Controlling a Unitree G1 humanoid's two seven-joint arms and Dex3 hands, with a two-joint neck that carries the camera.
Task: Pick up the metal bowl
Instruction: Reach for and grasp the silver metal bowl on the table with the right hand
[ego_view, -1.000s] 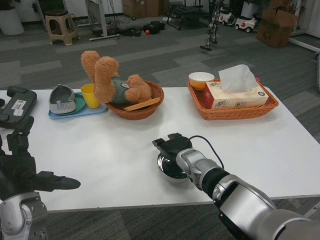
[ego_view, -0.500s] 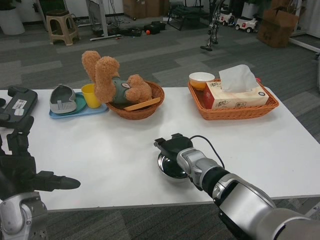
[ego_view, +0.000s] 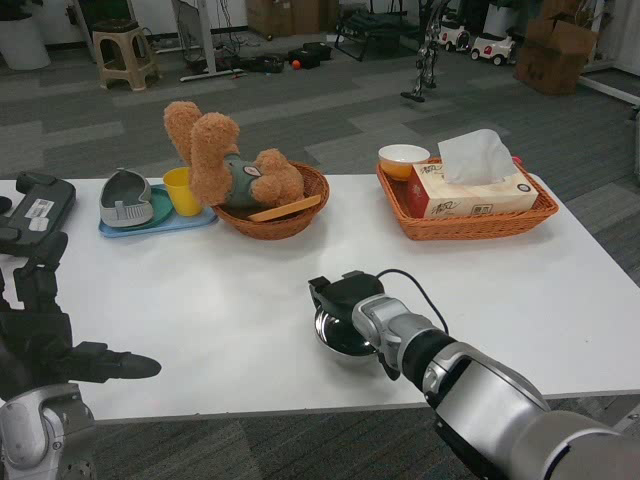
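Metal bowl (ego_view: 336, 337) largely hidden under right hand (ego_view: 350, 297); grip indiscernible.

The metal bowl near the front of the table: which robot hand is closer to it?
The right robot hand. It sits right over the metal bowl, fingers at its rim. The left robot hand waits far off at the table's left edge.
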